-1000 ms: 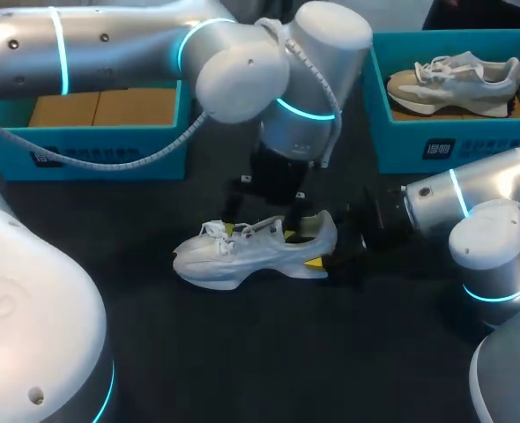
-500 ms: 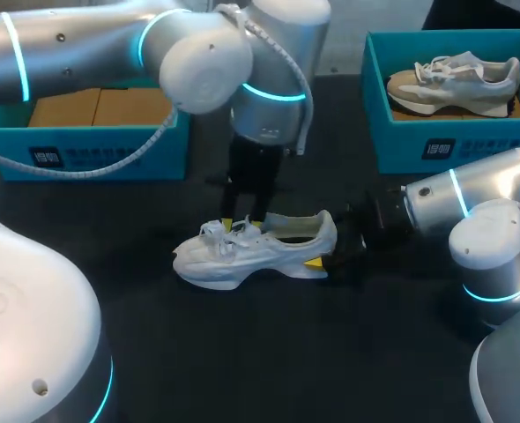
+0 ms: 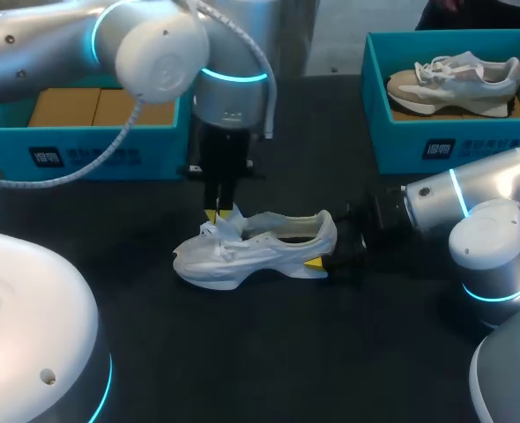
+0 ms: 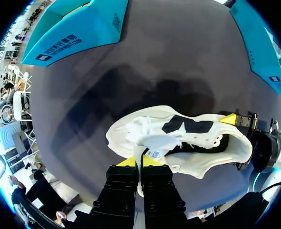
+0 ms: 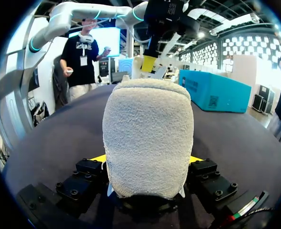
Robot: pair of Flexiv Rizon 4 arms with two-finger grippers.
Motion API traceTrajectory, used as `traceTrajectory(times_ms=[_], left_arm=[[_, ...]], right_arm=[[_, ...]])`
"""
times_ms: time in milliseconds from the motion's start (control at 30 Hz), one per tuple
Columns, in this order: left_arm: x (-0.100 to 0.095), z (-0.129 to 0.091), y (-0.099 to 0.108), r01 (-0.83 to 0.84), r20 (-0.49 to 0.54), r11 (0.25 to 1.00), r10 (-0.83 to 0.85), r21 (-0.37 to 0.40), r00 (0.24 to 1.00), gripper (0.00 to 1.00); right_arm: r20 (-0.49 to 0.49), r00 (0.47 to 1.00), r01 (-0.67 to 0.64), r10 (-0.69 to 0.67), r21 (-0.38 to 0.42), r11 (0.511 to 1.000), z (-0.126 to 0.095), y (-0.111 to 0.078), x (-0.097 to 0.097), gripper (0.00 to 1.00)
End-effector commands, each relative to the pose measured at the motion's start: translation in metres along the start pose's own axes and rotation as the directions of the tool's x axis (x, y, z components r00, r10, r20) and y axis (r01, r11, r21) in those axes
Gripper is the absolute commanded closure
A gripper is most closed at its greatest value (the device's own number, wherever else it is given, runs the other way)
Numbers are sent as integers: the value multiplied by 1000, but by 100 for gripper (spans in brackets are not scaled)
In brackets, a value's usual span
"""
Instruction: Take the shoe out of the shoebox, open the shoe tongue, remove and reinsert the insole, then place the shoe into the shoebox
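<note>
1. The shoe (image 3: 269, 247) stands upright on the table (image 3: 242, 352) at mid-frame in the head view. Its toe points toward the left, and it is outside both boxes.
2. The left gripper (image 3: 218, 214) comes down from the upper left and is pinched on the tongue (image 4: 155, 143). Its fingers are almost together, just over the laces.
3. The right gripper (image 5: 147, 160) reaches in from the right edge and clamps the heel, one yellow tip on each side.
4. The left box (image 3: 92, 159) sits at upper left, with brown card inside.
5. The right box (image 3: 419, 145) sits at upper right and holds the other shoe (image 3: 454, 75).
</note>
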State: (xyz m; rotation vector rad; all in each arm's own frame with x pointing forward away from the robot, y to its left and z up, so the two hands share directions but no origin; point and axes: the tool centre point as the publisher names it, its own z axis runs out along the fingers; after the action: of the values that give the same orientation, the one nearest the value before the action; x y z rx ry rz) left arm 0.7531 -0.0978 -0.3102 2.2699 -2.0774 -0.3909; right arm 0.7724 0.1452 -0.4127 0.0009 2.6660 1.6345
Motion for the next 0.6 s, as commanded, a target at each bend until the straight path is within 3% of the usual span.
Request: traceTrajectory(times_ms=[33,600], left_arm=[[-9,2,1,1,-65,1000,-1,0,998,100],[-36,24,-5,60,-32,998,-60,1,998,100]], right_arm=[[1,1000,1,-1,2,1000,1,0,0,100],[1,1000,1,-1,2,1000,1,0,0,100]])
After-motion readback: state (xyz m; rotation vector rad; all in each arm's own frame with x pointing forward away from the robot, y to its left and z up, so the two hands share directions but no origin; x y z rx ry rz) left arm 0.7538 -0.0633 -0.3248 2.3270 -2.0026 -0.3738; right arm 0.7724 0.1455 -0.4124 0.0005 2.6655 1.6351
